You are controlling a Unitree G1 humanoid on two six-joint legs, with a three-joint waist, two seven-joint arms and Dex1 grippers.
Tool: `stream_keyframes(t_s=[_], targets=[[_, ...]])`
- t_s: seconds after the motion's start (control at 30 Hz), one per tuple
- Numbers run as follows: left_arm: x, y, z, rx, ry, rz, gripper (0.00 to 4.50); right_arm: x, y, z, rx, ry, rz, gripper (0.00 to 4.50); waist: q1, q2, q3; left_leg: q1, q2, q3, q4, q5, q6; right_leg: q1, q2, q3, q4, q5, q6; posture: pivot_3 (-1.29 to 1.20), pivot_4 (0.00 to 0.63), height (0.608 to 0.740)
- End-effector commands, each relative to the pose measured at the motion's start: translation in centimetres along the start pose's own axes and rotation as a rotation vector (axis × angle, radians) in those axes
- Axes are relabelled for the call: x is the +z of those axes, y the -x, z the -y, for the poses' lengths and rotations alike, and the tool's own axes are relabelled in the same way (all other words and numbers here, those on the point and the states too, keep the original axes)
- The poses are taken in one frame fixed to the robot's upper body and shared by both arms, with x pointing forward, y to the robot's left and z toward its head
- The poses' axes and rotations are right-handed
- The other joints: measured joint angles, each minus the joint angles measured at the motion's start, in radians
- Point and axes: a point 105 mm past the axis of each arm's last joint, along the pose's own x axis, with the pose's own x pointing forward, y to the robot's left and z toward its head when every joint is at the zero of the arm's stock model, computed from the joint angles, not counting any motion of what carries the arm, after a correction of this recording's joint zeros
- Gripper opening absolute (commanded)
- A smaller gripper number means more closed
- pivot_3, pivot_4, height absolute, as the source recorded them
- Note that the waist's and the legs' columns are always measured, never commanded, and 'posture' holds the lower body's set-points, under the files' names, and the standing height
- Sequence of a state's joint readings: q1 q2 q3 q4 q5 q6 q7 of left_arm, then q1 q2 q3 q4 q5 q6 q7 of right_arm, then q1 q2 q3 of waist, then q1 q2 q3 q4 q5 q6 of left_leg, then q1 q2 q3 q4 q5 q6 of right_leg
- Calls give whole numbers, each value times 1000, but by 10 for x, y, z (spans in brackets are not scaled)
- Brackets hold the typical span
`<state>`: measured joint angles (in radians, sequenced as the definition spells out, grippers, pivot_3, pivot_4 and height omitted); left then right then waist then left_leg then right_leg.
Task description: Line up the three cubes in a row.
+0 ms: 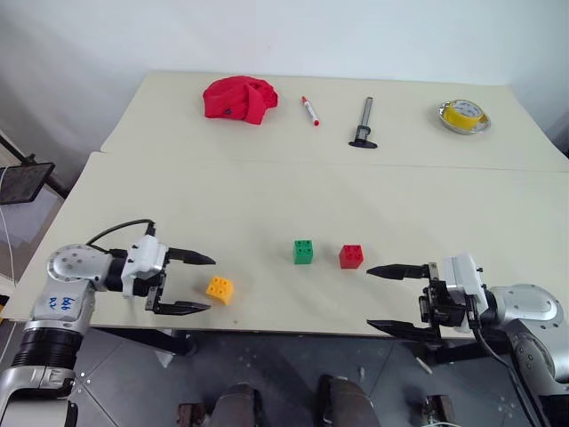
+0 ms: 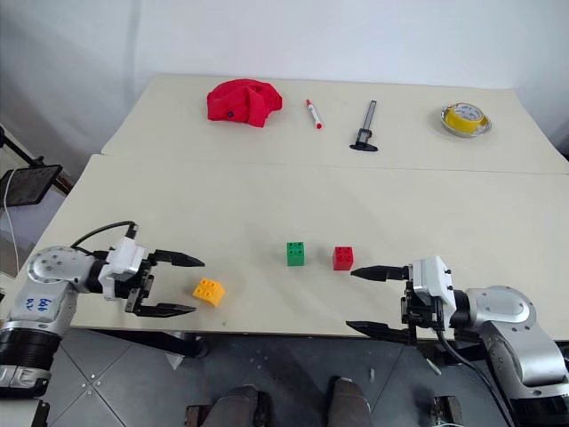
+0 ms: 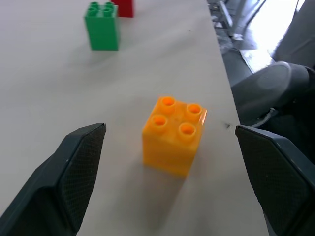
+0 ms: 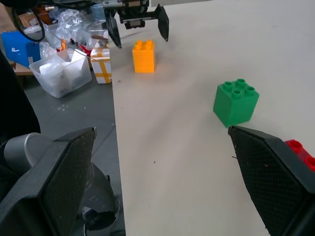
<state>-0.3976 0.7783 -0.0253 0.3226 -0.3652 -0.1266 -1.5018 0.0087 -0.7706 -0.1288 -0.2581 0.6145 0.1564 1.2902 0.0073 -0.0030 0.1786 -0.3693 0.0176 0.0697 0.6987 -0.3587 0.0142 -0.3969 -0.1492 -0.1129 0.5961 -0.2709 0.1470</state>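
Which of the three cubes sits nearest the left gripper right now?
The orange-yellow cube, just in front of the open left gripper, near the table's front edge. The green cube and red cube sit side by side farther right.

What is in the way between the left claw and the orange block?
Nothing visible. The left gripper is open, its fingers on either side of the orange block, with only bare table between them.
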Motion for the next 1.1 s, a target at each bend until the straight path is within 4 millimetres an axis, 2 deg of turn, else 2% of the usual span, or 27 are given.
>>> stream_keyframes(t_s=[0.03,0.1,0.23,0.33,0.37,0.47,0.6,0.9,1.0,1.1], targets=[[1,-4,1,-86,-25,-4,4117,7,3,-4,-6,42,-11,4500,2,0,0,0,0,0,0,0,0,0,0,0,0,0,0,0,150,740],[3,-6,1,-98,-30,3,3696,6,6,-4,-23,36,-14,4500,6,0,0,0,0,0,0,0,0,0,0,0,-1,0,0,0,150,740],[4,-6,1,-115,-35,8,2400,4,9,-4,-54,34,-14,4500,12,0,0,-1,0,0,0,0,0,0,0,0,-1,0,0,0,150,740],[12,-7,-9,-87,50,43,1541,3,13,-1,-90,43,-6,4500,15,0,0,0,0,0,0,0,0,0,0,0,-1,0,0,0,150,740],[15,-8,-18,-51,76,54,1466,4,14,0,-101,45,1,4500,15,0,0,-1,0,0,0,0,0,0,0,0,-1,0,0,0,150,740],[18,-12,-39,42,50,73,1467,5,16,4,-122,54,6,4500,22,0,0,-1,-1,0,1,0,0,1,0,0,-2,0,0,0,150,740],[18,-27,-61,52,13,57,1467,1,24,11,-162,52,-10,4500,20,0,0,-1,-1,0,1,0,1,1,0,-1,-2,0,0,0,150,740],[21,-51,-80,-9,-29,27,1467,-3,15,6,-148,37,3,4500,17,-1,0,-1,-1,1,1,0,1,1,0,-2,-3,0,0,0,150,740],[24,-49,-75,-55,-27,55,2500,-4,14,4,-142,23,3,4500,15,-1,1,-1,-1,1,1,0,1,1,0,-2,-3,0,0,0,150,740],[29,-39,-78,-20,-56,73,3406,-3,13,5,-146,24,7,4500,16,-1,1,-1,-1,1,1,0,1,1,0,-2,-3,0,0,0,150,740]])
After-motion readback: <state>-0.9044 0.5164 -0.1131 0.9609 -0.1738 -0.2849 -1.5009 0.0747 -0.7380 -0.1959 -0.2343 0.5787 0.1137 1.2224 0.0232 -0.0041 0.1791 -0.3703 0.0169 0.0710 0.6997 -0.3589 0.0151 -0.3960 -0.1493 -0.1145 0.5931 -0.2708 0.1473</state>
